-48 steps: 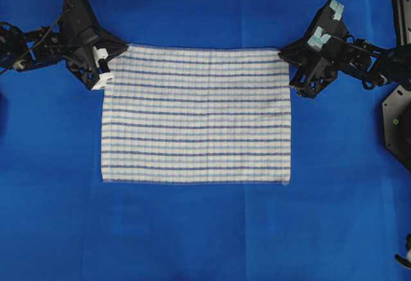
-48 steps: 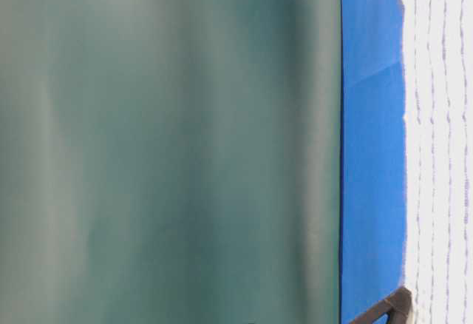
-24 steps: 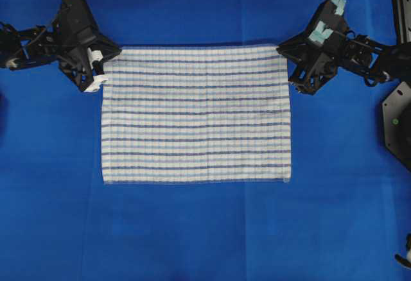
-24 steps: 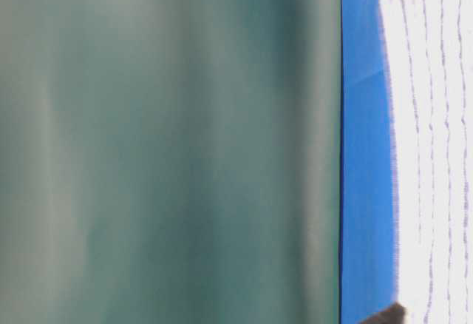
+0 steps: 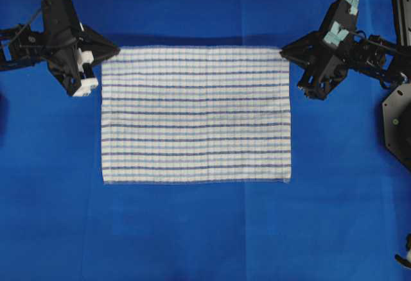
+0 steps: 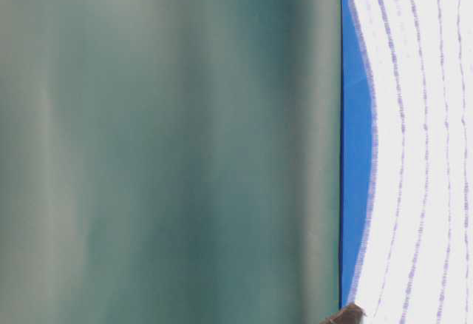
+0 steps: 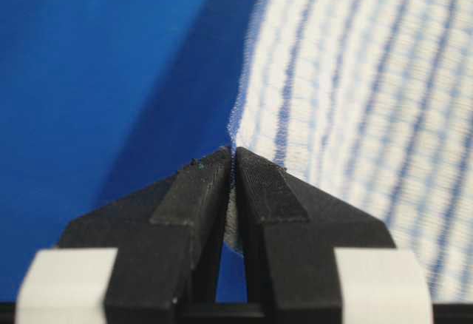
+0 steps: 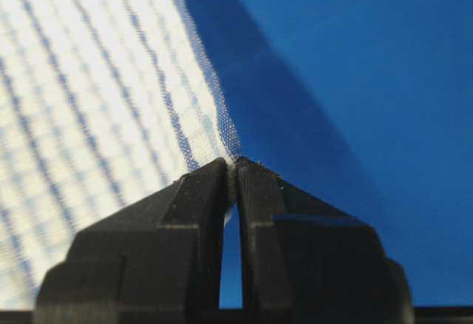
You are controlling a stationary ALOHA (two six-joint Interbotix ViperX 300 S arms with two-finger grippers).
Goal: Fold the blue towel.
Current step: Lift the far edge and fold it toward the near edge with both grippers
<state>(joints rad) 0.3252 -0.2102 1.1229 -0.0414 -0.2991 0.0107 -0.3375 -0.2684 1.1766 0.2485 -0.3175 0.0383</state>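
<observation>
The blue towel (image 5: 196, 114), white with thin blue stripes, is spread across the blue table covering, its near edge flat and its far edge lifted. My left gripper (image 5: 110, 52) is shut on the towel's far left corner; the left wrist view shows the jaws (image 7: 233, 163) pinching that corner of the cloth (image 7: 355, 95). My right gripper (image 5: 285, 52) is shut on the far right corner, seen pinched in the right wrist view (image 8: 233, 167), where the cloth (image 8: 89, 102) hangs away. The table-level view shows the raised towel (image 6: 421, 146) between two dark fingertips (image 6: 349, 314).
The blue table covering (image 5: 192, 229) surrounds the towel on all sides. A black mount (image 5: 398, 124) stands at the right edge. A plain green wall (image 6: 170, 146) fills most of the table-level view.
Both grippers have risen, holding the towel's far corners. The far edge has lifted and stretched out, casting a shadow behind it.
</observation>
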